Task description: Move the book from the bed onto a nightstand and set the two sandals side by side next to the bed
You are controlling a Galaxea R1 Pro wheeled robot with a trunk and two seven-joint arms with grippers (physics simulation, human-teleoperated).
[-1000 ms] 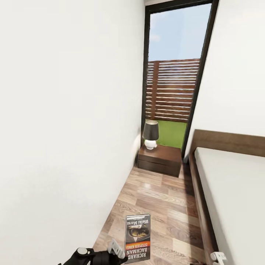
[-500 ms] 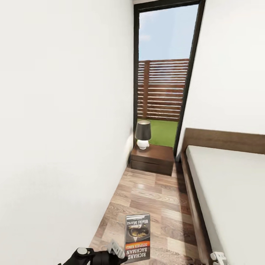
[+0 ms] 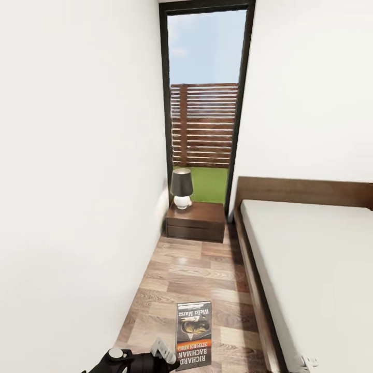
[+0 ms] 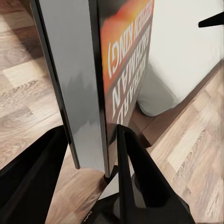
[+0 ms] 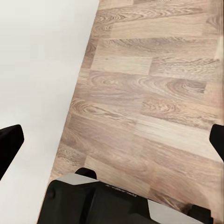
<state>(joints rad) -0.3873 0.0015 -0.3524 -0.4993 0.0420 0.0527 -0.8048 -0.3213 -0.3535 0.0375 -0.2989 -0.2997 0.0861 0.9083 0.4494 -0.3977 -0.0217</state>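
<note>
White walls close in a narrow aisle of wood-plank floor [image 3: 197,274] that runs toward a tall dark-framed window [image 3: 204,103], with the bed [image 3: 311,259] along one side and the nightstand [image 3: 197,220] at the far end, a small dark-shaded lamp [image 3: 182,188] standing on its top. Low in the head view, the left end effector [image 3: 168,357] is clamped on the book [image 3: 194,334], which it carries upright above the floor, cover facing the camera, well short of the nightstand. From the left wrist, the two black fingers [image 4: 135,172] pinch the book's lower edge near the open page side. It looks a thick hardcover: probably fairly heavy, rather stiff, with a glossy cover that could slide in a narrow pinch, so a grip close to the stiffer spine seems the safer hold, and the tall free end may sway on the move. The right end effector [image 5: 112,140] hangs over bare floor with its dark fingertips spread wide apart, empty. Free room on the nightstand's glossy surface lies beside the lamp.
</note>
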